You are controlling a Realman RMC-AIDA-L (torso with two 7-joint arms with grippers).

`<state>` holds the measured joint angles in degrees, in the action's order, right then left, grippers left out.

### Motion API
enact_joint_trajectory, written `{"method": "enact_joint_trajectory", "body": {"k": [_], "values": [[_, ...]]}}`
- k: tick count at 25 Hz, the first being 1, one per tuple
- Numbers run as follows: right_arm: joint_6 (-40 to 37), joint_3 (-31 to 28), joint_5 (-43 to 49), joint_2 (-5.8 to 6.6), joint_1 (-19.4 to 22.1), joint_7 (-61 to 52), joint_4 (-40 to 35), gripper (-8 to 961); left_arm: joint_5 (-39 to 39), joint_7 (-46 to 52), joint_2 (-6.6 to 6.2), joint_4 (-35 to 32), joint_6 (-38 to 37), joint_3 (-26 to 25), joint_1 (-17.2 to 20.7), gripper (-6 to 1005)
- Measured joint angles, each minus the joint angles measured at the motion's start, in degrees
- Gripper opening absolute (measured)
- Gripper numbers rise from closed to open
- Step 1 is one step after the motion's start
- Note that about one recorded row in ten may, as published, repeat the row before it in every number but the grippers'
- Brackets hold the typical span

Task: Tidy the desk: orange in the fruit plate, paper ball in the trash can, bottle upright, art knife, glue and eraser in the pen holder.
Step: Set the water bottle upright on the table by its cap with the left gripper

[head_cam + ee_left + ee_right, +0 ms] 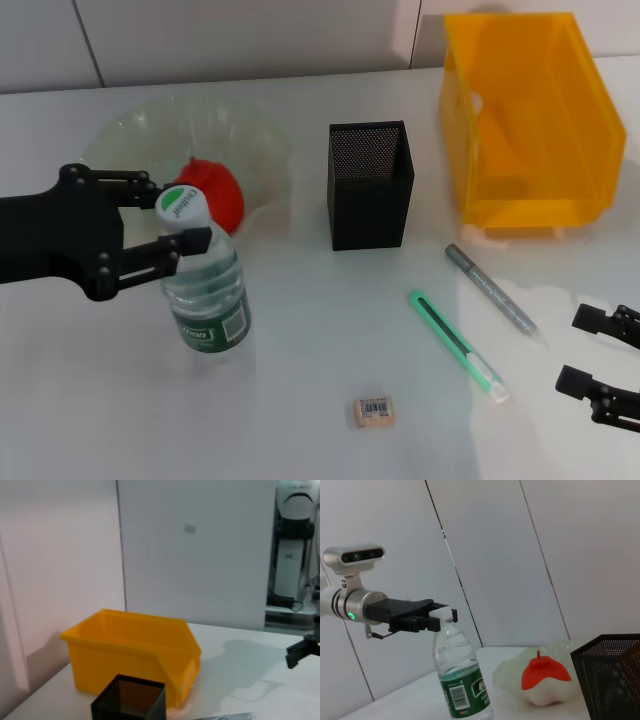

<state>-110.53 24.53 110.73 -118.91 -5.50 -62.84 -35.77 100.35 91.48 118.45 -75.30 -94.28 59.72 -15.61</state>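
Orange: the orange [213,196] is seen lying in the fruit plate [130,130] near the far left of the desk [300,400]; this step is judged done.
Bottle: the bottle [203,285] is held upright left of centre, its cap between the fingers of the left gripper [170,213], which are closed to the cap's width; release is left.
Paper ball: none can be seen on the desk, and the trash can [530,120] at the far right shows nothing inside.
Pen holder: the pen holder [370,185] is mid-desk.
Left to do: the eraser [374,411] near the front edge, a green tool [457,347] and a grey stick [490,289] lie loose.
Right gripper: the right gripper [600,352] is parked at the front right edge, fingers wide.
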Motion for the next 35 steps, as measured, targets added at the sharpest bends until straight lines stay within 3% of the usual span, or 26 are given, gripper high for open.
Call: {"method": "enact_joint_trajectory", "body": {"k": [5,18,35], "values": [[0.0,0.0,0.0,0.00,-0.1,0.0,0.1,846,-0.1,-2.3,-0.15,3.9,0.2,-2.9,-0.8,484],[0.1,0.0,0.0,0.00,-0.1,0.0,0.1,844,0.0,-8.0,-0.13,11.1,4.4,-3.1,-2.8,498],[0.2,0.0,0.1,0.00,-0.3,0.0,0.1,843,0.3,-8.3,0.09,12.6,6.6,-3.1,-3.0,517]]}}
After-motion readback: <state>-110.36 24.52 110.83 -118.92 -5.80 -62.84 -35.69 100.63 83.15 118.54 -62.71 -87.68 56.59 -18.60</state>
